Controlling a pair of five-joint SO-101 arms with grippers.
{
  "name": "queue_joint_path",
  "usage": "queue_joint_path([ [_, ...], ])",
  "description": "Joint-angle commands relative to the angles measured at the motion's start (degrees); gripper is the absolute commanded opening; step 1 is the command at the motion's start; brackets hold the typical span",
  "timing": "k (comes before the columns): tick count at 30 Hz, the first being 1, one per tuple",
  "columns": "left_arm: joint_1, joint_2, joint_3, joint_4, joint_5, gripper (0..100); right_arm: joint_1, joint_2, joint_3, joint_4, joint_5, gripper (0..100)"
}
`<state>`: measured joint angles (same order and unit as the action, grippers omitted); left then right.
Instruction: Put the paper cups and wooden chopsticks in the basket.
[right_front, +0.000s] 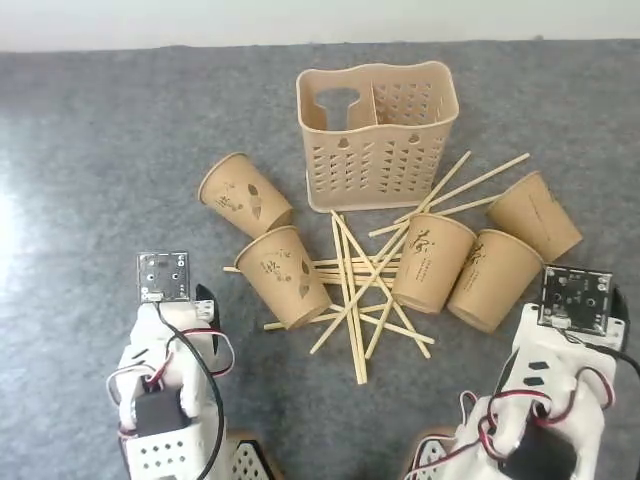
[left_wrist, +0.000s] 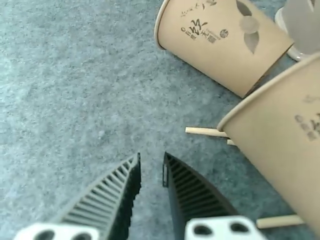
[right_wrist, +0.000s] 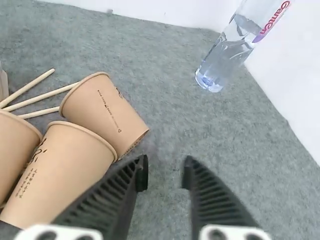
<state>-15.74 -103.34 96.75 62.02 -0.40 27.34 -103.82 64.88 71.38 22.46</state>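
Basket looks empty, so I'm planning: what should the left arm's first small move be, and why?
Probably ease the left gripper toward the nearest paper cup: it is empty, and that cup lies on its side just ahead.

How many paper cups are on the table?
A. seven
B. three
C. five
C, five: two paper cups lie left of the chopsticks and three lie right of them, all outside the basket.
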Motion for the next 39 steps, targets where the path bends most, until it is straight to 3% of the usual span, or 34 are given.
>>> queue_joint_path([
  [1,-0.3,-1.0,-0.2,-0.2,-0.5,7,0.7,0.7,-4.9,-1.2,0.4,15.0],
  [5,-0.3,-1.0,-0.2,-0.2,-0.5,7,0.4,7.7,-12.4,-1.5,-0.6,8.7],
  [10,0.0,-1.0,-0.2,-0.2,-0.5,7,0.0,24.6,-26.0,-0.5,-4.5,11.7],
  [21,0.1,-1.0,-0.2,-0.2,-0.5,7,-11.6,66.3,-55.3,15.0,-14.2,10.8],
  [25,-0.2,-1.0,-0.2,-0.2,-0.5,7,-11.9,80.3,-63.5,19.6,-15.1,10.8],
  [29,-0.1,-1.0,-0.2,-0.2,-0.5,7,-10.6,90.3,-69.2,19.4,-15.2,10.9],
  [39,-0.2,-1.0,-0.2,-0.2,-0.5,7,-16.6,110.7,-89.9,16.7,-14.9,10.9],
])
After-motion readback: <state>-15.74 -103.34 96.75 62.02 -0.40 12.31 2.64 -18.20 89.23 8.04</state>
